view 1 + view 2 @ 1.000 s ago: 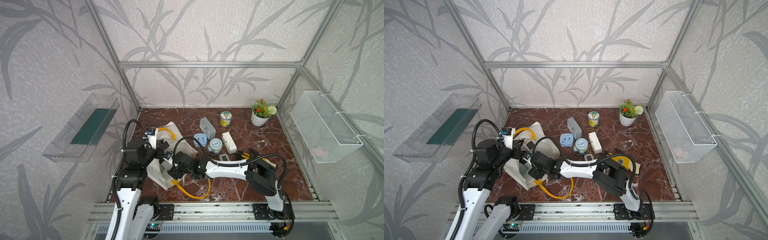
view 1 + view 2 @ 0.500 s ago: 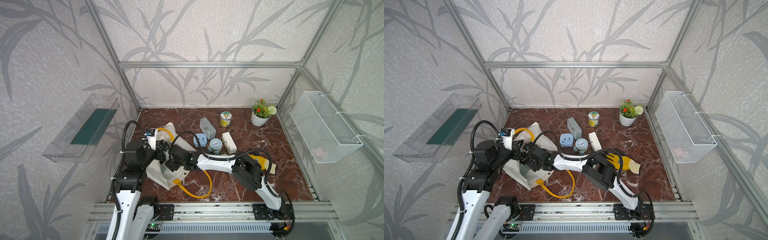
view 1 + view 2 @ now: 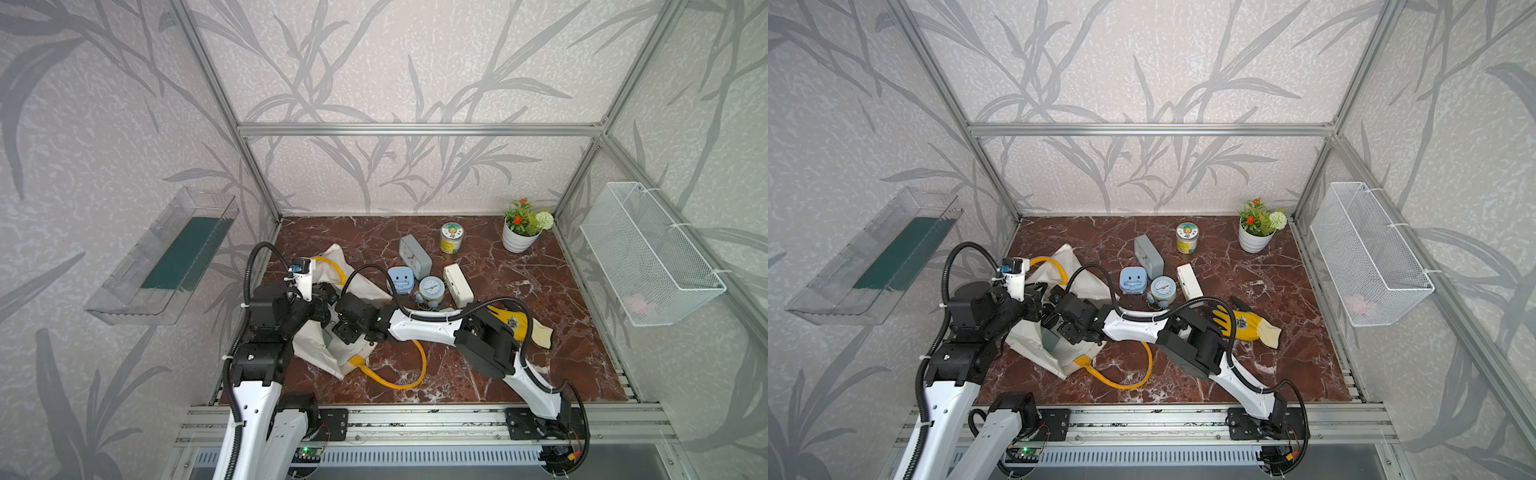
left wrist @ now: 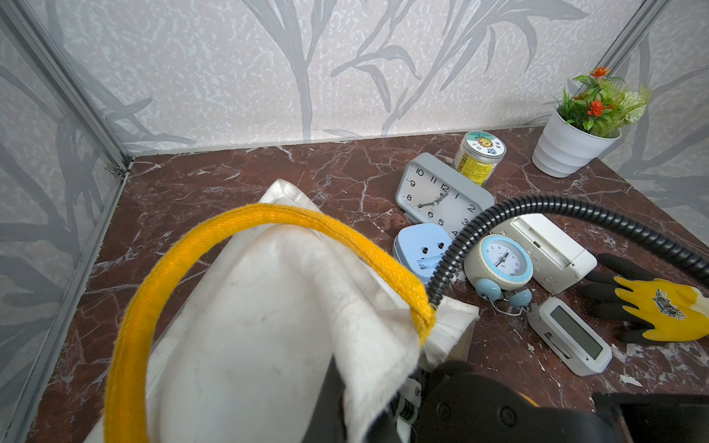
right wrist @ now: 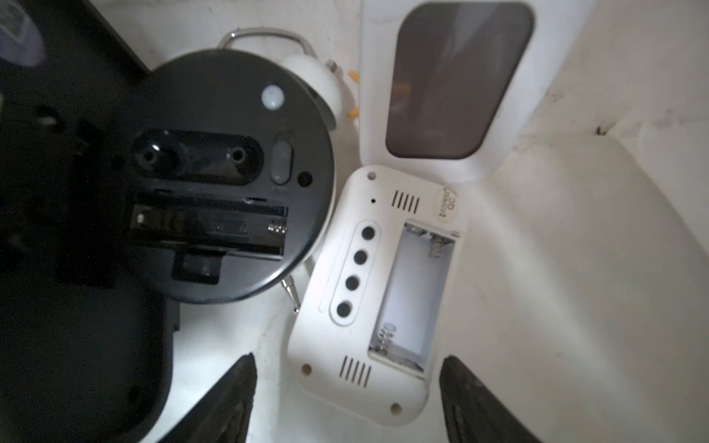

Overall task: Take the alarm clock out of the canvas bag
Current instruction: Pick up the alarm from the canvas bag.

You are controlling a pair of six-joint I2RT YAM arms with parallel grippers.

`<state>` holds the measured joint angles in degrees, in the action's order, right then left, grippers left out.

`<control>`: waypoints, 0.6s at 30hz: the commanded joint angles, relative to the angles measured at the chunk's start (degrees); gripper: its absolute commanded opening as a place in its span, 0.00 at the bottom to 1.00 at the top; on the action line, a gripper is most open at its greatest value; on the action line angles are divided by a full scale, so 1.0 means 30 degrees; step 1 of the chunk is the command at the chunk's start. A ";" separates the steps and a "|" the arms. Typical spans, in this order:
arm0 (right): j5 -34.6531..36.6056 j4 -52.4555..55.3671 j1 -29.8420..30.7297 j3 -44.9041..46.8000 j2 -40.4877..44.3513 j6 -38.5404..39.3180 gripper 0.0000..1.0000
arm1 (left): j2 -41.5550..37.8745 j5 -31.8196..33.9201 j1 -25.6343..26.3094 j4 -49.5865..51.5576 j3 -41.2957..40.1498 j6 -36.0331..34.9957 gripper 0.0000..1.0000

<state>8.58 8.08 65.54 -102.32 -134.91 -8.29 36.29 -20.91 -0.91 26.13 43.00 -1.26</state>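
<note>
right arm's stretched low across the table [image 3: 582,332], right end effector [image 5: 349,358] inside the canvas bag [image 3: 313,345], fingers apart, white alarm clock [image 5: 368,291] just ahead between them. left end effector [image 3: 322,309] pinched on the bag's rim.

Left arm [image 3: 266,320] folded forward, left gripper [image 3: 323,308] pinched shut. Right arm [image 3: 428,328] stretched across toward it, wrist tipped down; right gripper [image 5: 347,360] fingers [image 5: 238,387] spread apart.

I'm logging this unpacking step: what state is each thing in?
bag: on its side, mouth held open
left gripper: shut on bag rim
right gripper: open, inside bag
white clock: in bag, back up, battery bay uncovered, empty
black clock: in bag, back up
jar: upright, lidded
</note>
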 commanded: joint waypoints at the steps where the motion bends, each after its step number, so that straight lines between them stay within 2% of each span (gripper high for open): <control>1: 0.0100 0.0401 -0.0384 -0.0690 -0.1142 -0.0384 0.75 | -0.0601 -0.1138 0.0050 -0.1155 0.0319 0.0223 0.00; 7: -0.0048 0.0105 -0.0625 -0.0951 -0.1452 -0.0783 0.78 | -0.0759 -0.1362 0.0067 -0.1131 0.0157 0.0433 0.00; 11: -0.0085 0.0289 -0.0829 -0.1149 -0.1579 -0.0817 0.62 | -0.0903 -0.1235 0.0064 -0.0894 0.0196 0.0376 0.00; 18: -0.0135 -0.1067 -0.1045 0.1787 0.0554 -0.0467 0.47 | -0.0896 -0.0401 0.0064 -0.0299 0.0109 0.0053 0.00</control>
<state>8.38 4.43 63.51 -100.27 -136.49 -9.37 35.05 -20.71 -0.91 27.09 42.70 -0.01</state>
